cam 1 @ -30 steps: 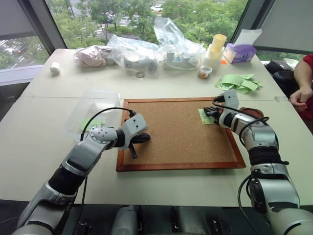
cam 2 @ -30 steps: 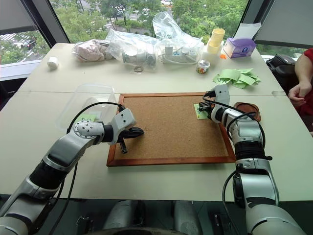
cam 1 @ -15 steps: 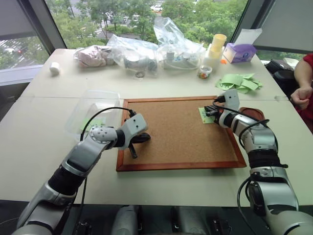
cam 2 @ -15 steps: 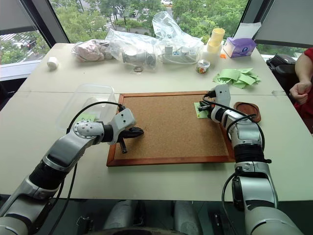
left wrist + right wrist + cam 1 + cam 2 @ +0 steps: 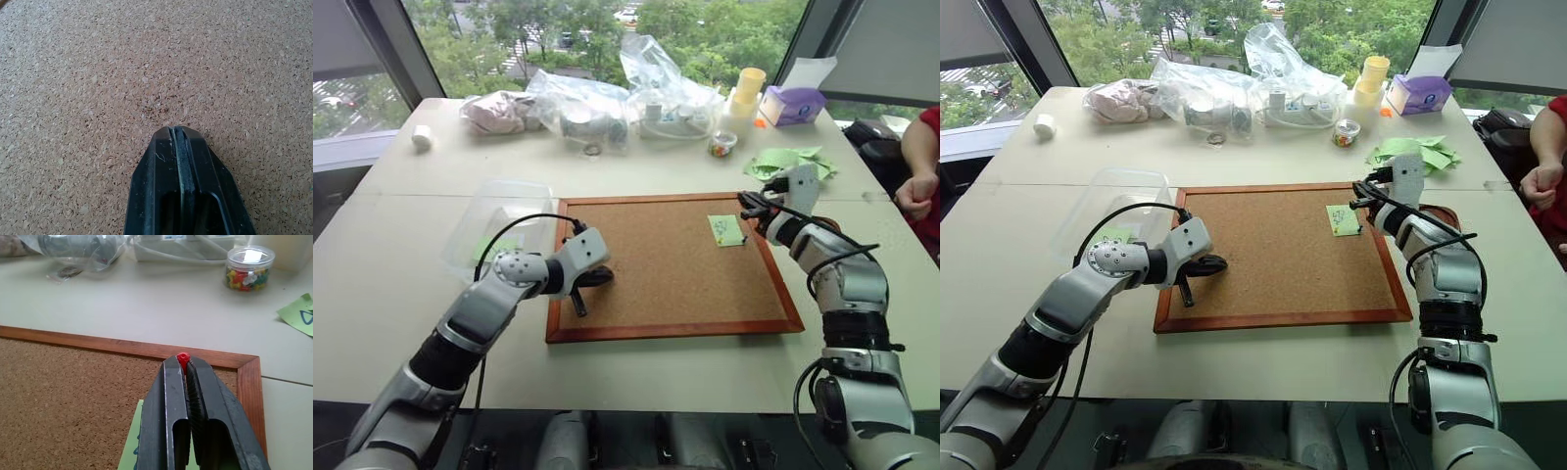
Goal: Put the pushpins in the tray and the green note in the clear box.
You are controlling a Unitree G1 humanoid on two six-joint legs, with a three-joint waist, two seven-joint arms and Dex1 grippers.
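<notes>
Right pincer (image 5: pixel 186 363) has lifted off the note (image 5: pixel 725 230) clamping the red pin (image 5: pixel 183 357), so tray's next; left pincer (image 5: pixel 178 137) stays closed, empty.

No legible text, brand or number is showing. The green note (image 5: pixel 725 230), right of centre on the cork board (image 5: pixel 666 294), is carrying dark handwritten scribbles; they are too small to read.

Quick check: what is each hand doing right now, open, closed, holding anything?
Left hand: closed, empty, over the cork board.
Right hand: closed on a red pushpin.
</notes>
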